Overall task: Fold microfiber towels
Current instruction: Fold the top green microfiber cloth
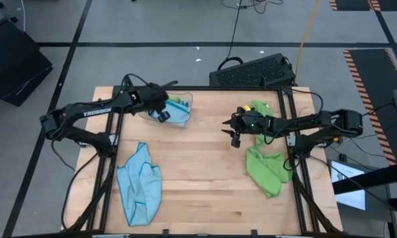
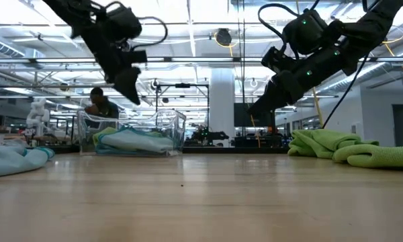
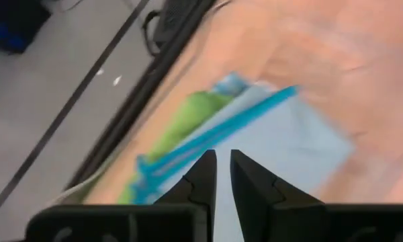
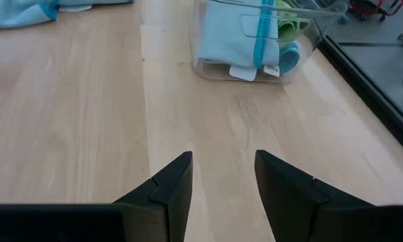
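Both grippers are held above the table – nothing is gripped.

The left gripper (image 1: 163, 115) is seen over the clear plastic tray (image 1: 182, 123) at about eleven o'clock on the table (image 1: 205, 192), its jaws nearly together and empty; folded blue and green towels (image 4: 238, 37) are stacked inside the tray. The right gripper (image 1: 234, 137) is held near two o'clock, jaws apart, empty. A crumpled light blue towel (image 1: 140, 186) is laid at seven o'clock – a lime green towel (image 1: 264, 168) at four o'clock, reaching under the right arm to just behind it.
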